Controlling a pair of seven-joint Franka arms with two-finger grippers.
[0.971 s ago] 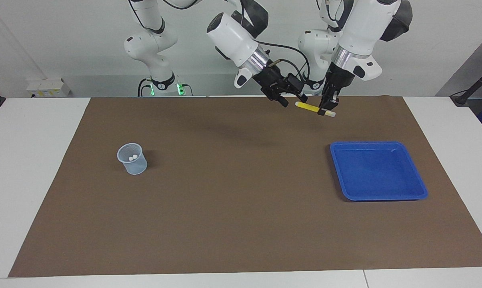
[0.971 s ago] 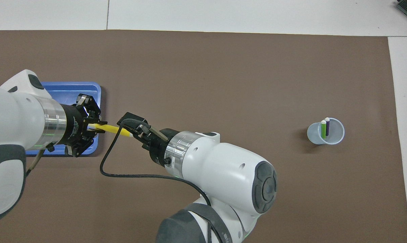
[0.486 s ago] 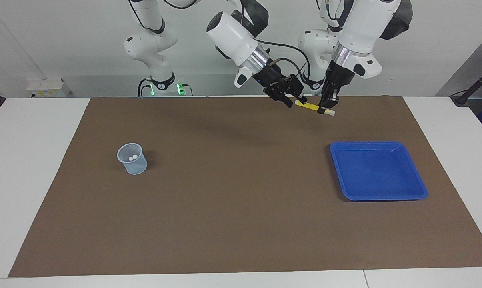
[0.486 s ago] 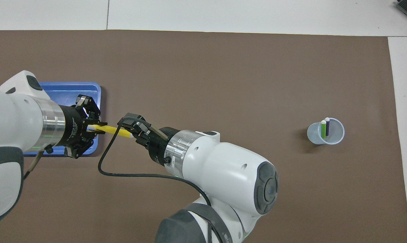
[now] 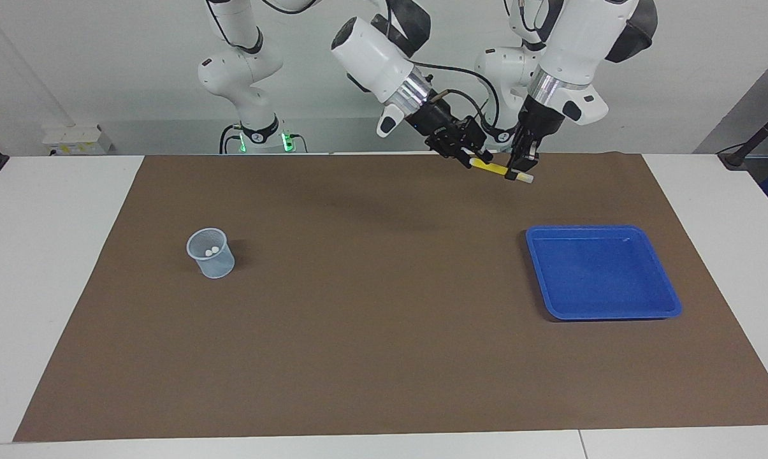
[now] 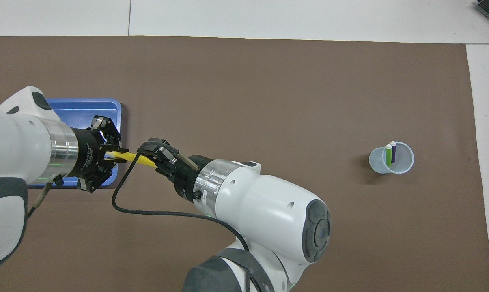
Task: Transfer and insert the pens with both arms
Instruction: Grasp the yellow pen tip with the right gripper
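So the left gripper (image 5: 522,171) is pinching the yellow pen (image 5: 495,169) near its pale cap, up over the brown mat by the blue tray. The right gripper (image 5: 470,155) is closing its jaws around the free end. Letting go too early could drop it, nowhere near the cup (image 5: 211,253).
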